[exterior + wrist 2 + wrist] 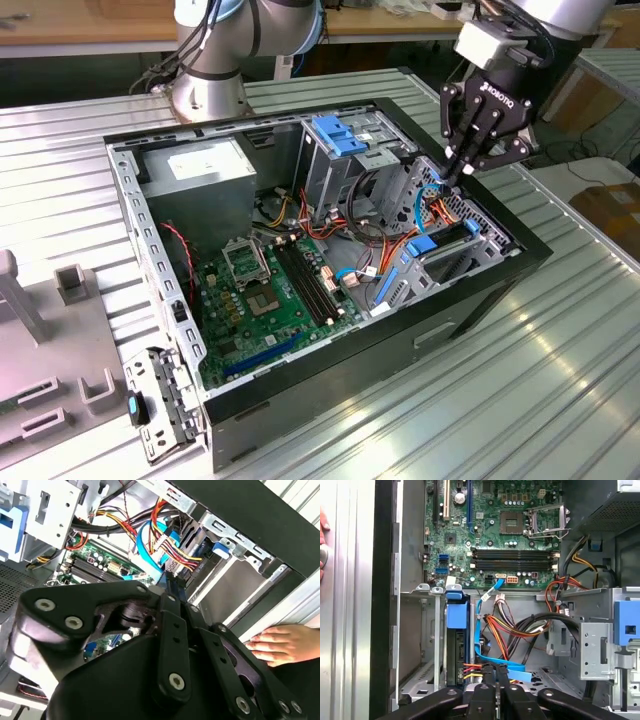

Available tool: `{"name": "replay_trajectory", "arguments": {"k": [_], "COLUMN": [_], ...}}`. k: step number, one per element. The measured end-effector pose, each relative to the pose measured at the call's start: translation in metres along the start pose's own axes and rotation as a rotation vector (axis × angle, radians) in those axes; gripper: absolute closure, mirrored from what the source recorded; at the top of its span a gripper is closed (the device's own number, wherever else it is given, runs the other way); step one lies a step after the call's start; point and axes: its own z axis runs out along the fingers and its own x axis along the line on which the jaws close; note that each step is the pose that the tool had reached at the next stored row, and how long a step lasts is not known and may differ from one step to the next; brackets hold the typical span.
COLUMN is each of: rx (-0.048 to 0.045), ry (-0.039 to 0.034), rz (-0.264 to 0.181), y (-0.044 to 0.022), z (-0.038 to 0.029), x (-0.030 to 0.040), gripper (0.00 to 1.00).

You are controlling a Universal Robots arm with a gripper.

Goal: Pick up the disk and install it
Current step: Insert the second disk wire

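The disk (456, 652) sits upright in a slot of the grey drive cage (415, 630) inside the open computer case, its blue end tab (457, 614) on top. In the exterior view the tab (421, 243) shows at the cage near the case's right wall. My gripper (452, 175) reaches down into the case just behind that cage. Its fingers (490, 675) are shut, tips together beside the disk's connector end, against a blue data cable (487, 652) and red-yellow power wires (472, 667). In the second wrist view the gripper (172, 579) meets the blue cable (150, 555).
A person's hand (282, 642) rests outside the case's black rim. Inside are a green motherboard (270, 300), a power supply (205, 170), a blue bracket (340, 135) on the upper cage, and cable bundles (520, 625). A grey fixture (60, 330) stands at the exterior view's left.
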Motion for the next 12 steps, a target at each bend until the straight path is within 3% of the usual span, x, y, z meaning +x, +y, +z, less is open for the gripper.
{"name": "replay_trajectory", "arguments": {"k": [3,6,7,8,12], "rx": [0.0,-0.0001,-0.0003,-0.0003,-0.0004], "ry": [0.0002,0.0177,0.0314,0.0388,0.0564], "rz": [0.0,0.001,0.002,0.002,0.003], "y": [-0.0003,-0.0005,-0.0006,-0.0007,-0.0009], "z": [0.0035,0.0064,0.0081,0.0096,0.0139], "x": [-0.0036,-0.0101,-0.0102,-0.0103,-0.0104], "gripper": [0.7,0.7,0.7,0.7,0.7]}}
